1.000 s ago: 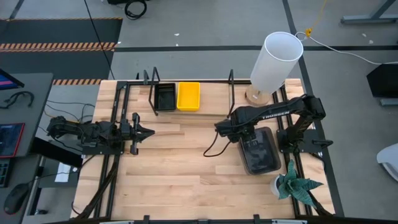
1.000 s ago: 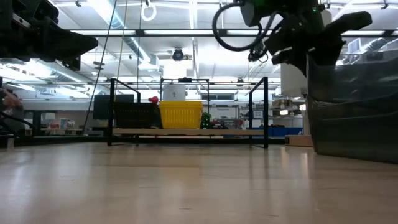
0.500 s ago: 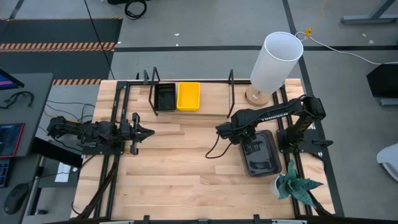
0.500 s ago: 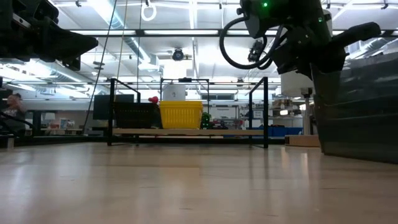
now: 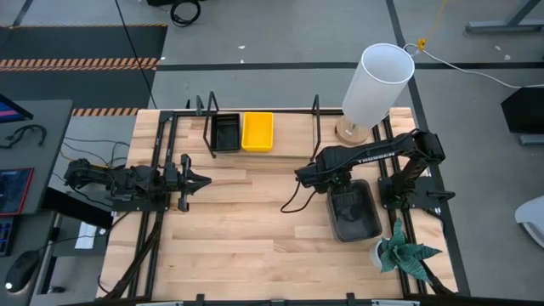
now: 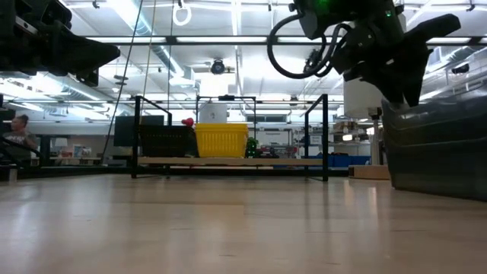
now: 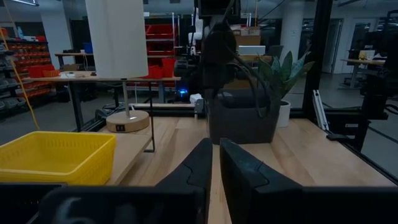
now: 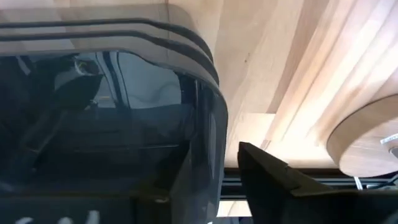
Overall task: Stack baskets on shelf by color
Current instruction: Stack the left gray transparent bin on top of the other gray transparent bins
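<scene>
A stack of dark grey baskets (image 5: 355,212) lies flat on the table's right side. My right gripper (image 5: 327,181) hangs over its far end, open. One finger (image 8: 273,177) stands just outside a rounded corner of the wall (image 8: 208,124), with a gap between them. The other is hidden behind the grey wall. On the shelf (image 5: 285,151) at the far edge, a black basket (image 5: 225,132) and a yellow basket (image 5: 257,132) sit side by side between the black brackets. My left gripper (image 5: 194,180) waits shut above the table's left side.
A tall white lamp (image 5: 374,81) on a round wooden base (image 5: 350,133) stands at the far right corner, close behind the right arm. A potted plant (image 5: 399,252) sits near the grey stack's near end. Bare wood (image 5: 255,221) stretches across the table's middle.
The top basket of the grey stack, which stood raised and tilted under my right gripper, has come down into the rest on the table, a little nearer the near edge. The right gripper has stayed above its far end.
</scene>
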